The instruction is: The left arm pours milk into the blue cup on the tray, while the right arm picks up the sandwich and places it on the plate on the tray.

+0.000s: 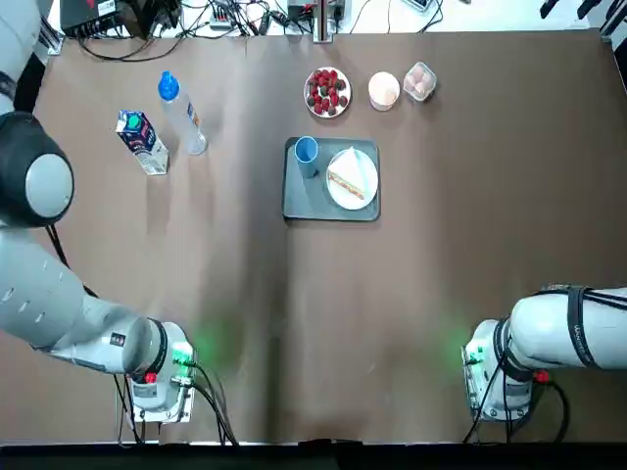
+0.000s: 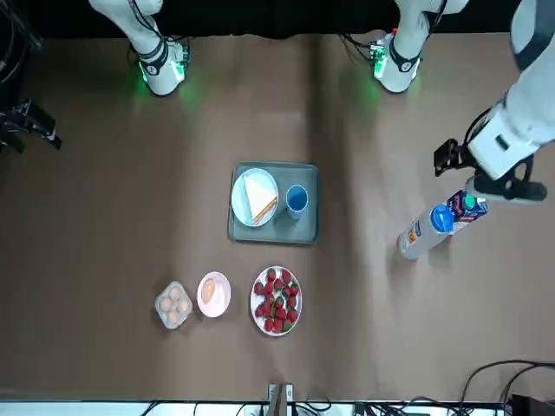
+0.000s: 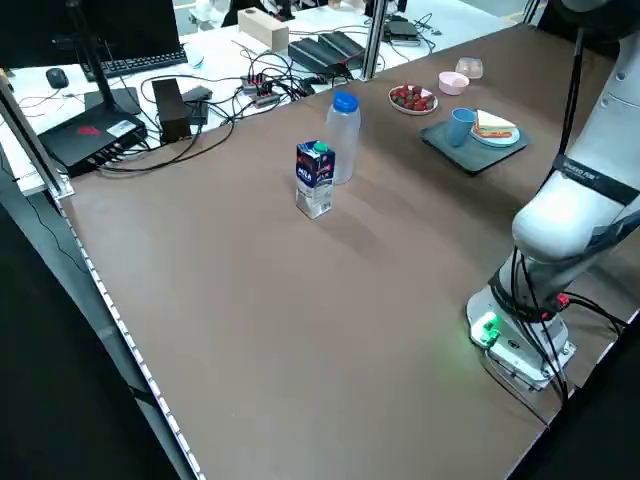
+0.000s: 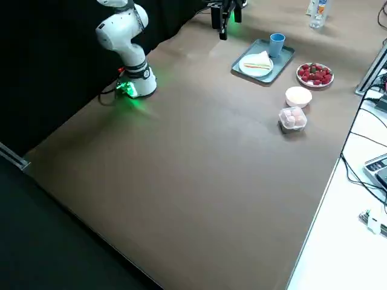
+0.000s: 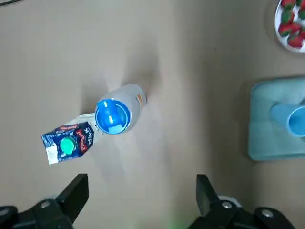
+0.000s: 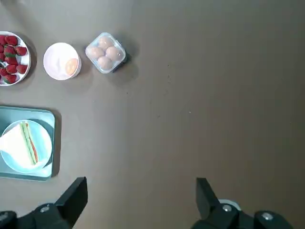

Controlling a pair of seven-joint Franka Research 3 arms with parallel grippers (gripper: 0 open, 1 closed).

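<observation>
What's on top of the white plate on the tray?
A sandwich lies on the white plate, cut in a triangle, with its filling showing along one edge. The plate sits on the tray beside the blue cup. The part of the plate under the sandwich is hidden.

Left gripper: raised high over table, at 9 o'clock side of workspace, fingers spread wide, nothing between them. Right gripper: raised high at 3 o'clock side, fingers likewise spread wide, pointing straight down.

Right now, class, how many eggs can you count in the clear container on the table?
4 eggs, grouped together in the clear container, which sits beside the small bowl. More could be hidden underneath.
</observation>
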